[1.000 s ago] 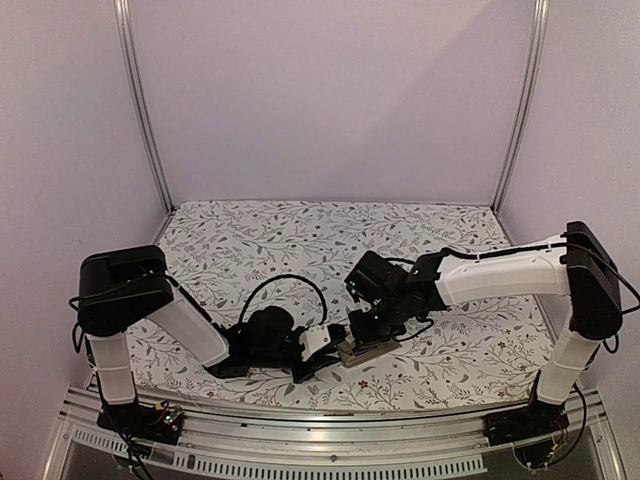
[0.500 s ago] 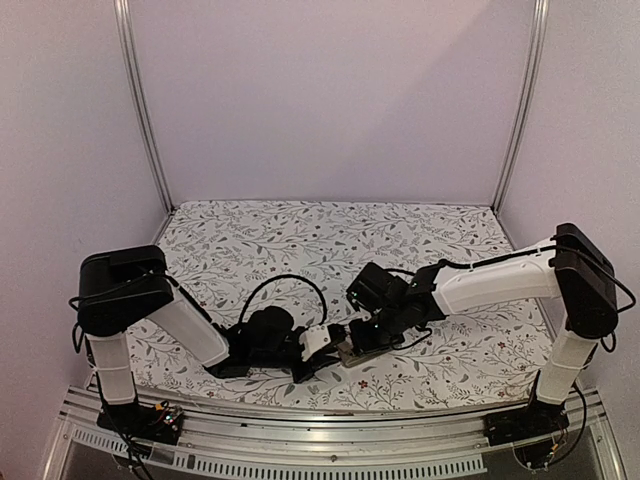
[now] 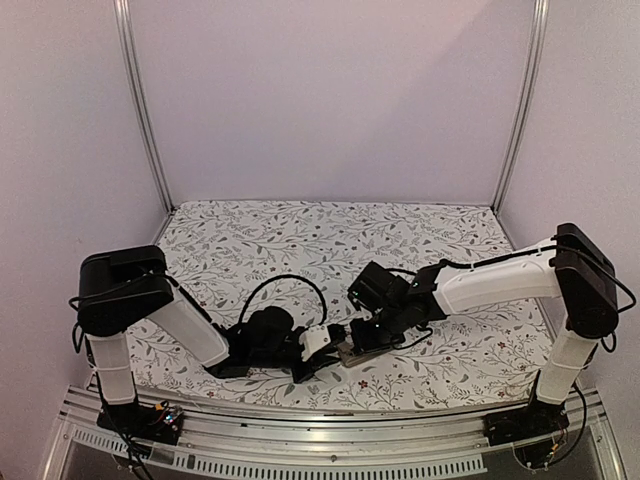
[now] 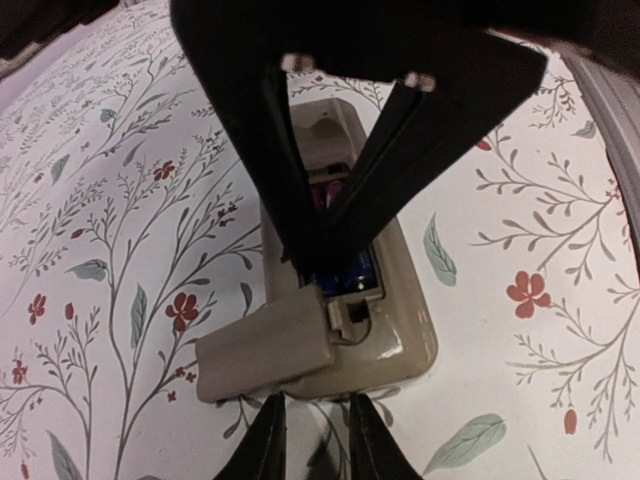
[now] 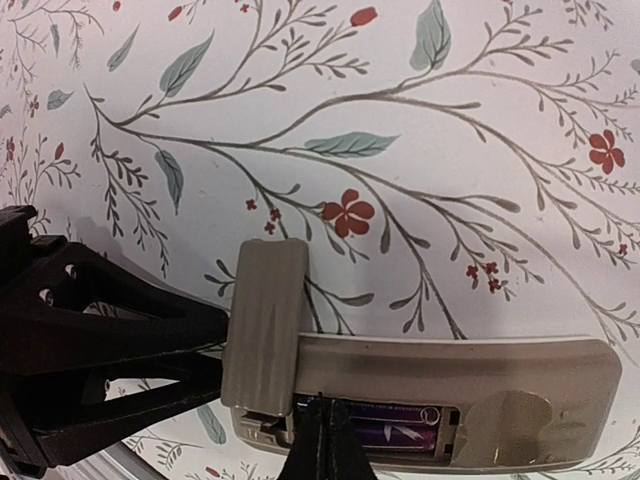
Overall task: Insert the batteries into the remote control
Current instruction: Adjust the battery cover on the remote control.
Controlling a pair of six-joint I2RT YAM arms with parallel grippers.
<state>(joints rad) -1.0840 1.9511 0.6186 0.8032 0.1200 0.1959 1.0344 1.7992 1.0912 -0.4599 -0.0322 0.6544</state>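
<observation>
- Right gripper (image 3: 358, 340) is pressing its fingers together, tip poking into the remote control (image 3: 362, 353), which is lying back-up at the middle of the tabletop's near edge.
- Left wrist: left gripper (image 4: 315, 450) is sitting just short of the remote's end, fingers slightly apart; can't tell if it's pinching anything. Loose cover (image 4: 265, 350) is leaning there.
- Right wrist: closed tip is touching the batteries (image 5: 385, 426) in the open compartment.
</observation>
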